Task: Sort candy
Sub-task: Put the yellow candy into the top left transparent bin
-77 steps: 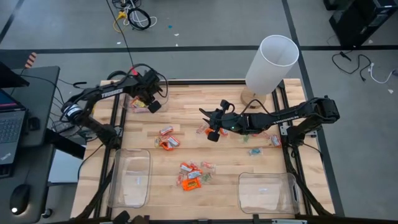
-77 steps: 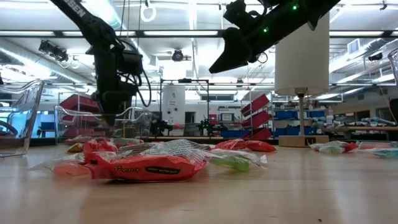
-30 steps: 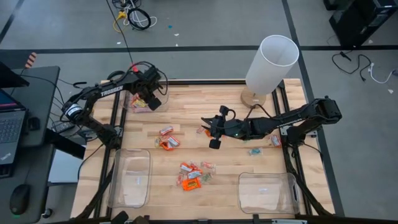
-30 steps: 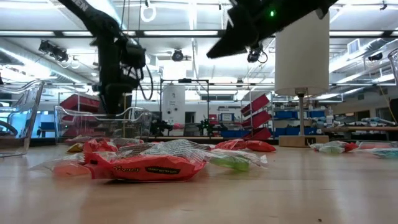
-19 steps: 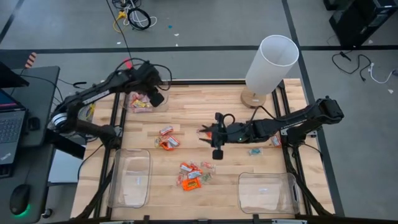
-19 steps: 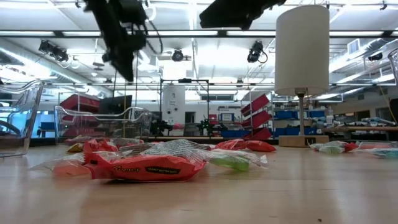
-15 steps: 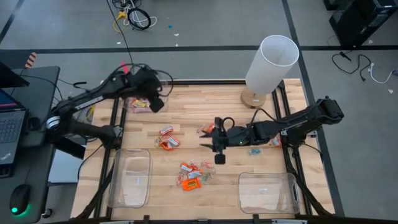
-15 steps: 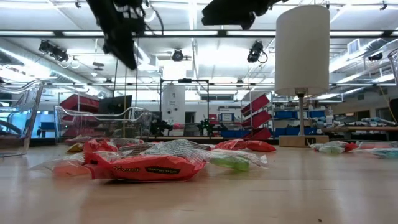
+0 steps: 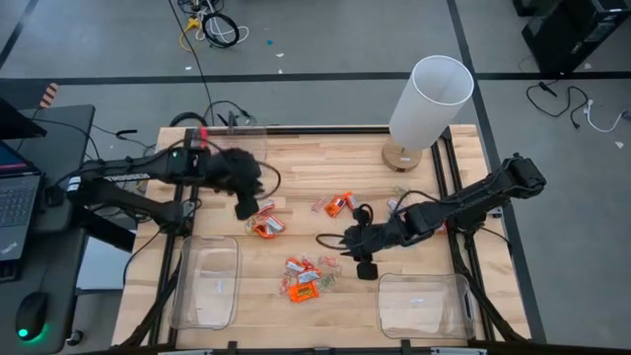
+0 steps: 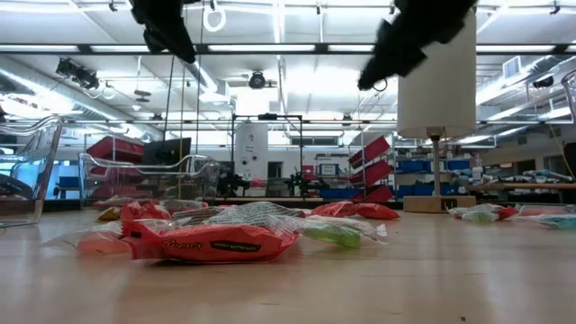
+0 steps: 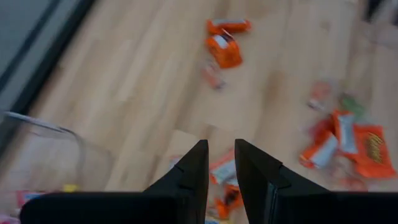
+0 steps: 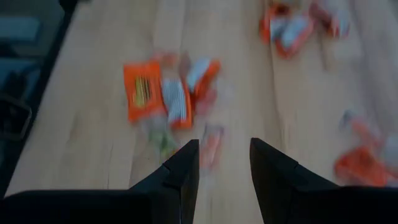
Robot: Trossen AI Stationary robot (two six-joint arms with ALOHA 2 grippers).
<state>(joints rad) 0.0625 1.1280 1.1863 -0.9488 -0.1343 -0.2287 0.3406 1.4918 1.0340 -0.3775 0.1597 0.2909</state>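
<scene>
Candy lies scattered on the wooden surface (image 9: 296, 163): one heap of orange and pale wrappers, the middle heap (image 9: 306, 278), sits toward 6 o'clock of the surface's centre in the high view, a smaller cluster (image 9: 264, 221) lies toward 9 o'clock, a pair of orange pieces (image 9: 335, 205) sits near centre, and a few pale sweets lie out toward 3 o'clock. The right claw (image 9: 357, 256) hovers just beside the middle heap, which lies toward 8 o'clock of it, close by; its own camera looks straight past its fingers at those wrappers, and the fingers stand apart with nothing between them. The left claw (image 9: 245, 204) hangs high up and to the side of the smaller cluster, which lies toward 5 o'clock of it; its fingers show a narrow gap and hold nothing. By my reading each arm is nearer its own group, so the right should take the middle heap. The orange bar there runs roughly 9 to 3, so the fingers should close across that axis.
</scene>
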